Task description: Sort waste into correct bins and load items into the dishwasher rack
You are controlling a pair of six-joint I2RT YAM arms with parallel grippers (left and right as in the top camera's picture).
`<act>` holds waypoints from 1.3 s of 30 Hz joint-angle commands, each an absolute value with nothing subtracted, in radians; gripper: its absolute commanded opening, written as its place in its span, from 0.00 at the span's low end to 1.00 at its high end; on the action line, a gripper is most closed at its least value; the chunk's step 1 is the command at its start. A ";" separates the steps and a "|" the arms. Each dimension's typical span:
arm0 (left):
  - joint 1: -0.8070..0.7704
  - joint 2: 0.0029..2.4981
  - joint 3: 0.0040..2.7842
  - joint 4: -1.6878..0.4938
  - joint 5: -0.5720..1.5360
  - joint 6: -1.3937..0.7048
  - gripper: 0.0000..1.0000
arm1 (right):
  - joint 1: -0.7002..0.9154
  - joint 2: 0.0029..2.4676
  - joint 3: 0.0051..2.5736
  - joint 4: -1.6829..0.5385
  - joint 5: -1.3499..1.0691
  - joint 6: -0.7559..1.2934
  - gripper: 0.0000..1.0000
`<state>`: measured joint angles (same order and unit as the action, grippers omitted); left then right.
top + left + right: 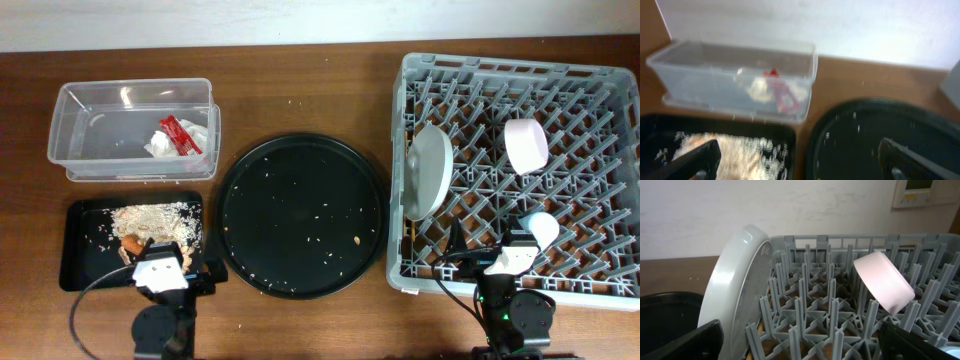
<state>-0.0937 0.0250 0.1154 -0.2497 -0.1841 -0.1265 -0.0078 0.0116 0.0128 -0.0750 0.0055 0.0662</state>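
The red snack wrapper [181,136] and the white napkin [160,143] lie in the clear tub [90,120], which also shows in the left wrist view [700,80]. Rice scraps [150,220] and the orange sausage piece [132,243] lie in the black rectangular tray [80,250]. The grey rack [590,90] holds the pale plate [428,172] on edge, the white bowl [525,144] on its side and the blue cup [543,228]. A pale wooden strip [756,337], perhaps the chopsticks, lies low beside the plate [735,290]. My left gripper [800,165] is open and empty over the tray's near edge. My right gripper [800,342] is open and empty at the rack's near edge.
A large round black tray [303,215] with scattered crumbs lies between the bins and the rack. Both arm bases stand at the table's front edge, the left one [165,320] by the black tray, the right one [512,315] by the rack.
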 commanded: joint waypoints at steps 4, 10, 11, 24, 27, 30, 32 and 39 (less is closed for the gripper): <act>-0.089 0.006 0.008 -0.061 -0.188 -0.114 1.00 | -0.014 0.006 0.006 -0.078 0.004 0.059 0.98; -0.089 0.006 0.009 -0.062 -0.188 -0.114 1.00 | -0.014 0.006 0.006 -0.078 0.004 0.059 0.98; -0.089 0.006 0.009 -0.062 -0.188 -0.114 1.00 | -0.014 0.006 0.006 -0.078 0.004 0.060 0.98; -0.089 0.006 0.009 -0.062 -0.188 -0.114 1.00 | -0.014 0.006 0.006 -0.078 0.004 0.059 0.98; -0.089 0.006 0.009 -0.062 -0.188 -0.114 1.00 | -0.014 0.006 0.006 -0.078 0.004 0.060 0.98; -0.089 0.006 0.009 -0.062 -0.188 -0.114 1.00 | -0.014 0.006 0.006 -0.078 0.004 0.059 0.98; -0.089 0.006 0.009 -0.062 -0.188 -0.114 1.00 | -0.014 0.006 0.006 -0.078 0.004 0.059 0.98; -0.089 0.006 0.009 -0.062 -0.188 -0.114 1.00 | -0.014 0.006 0.006 -0.078 0.004 0.059 0.98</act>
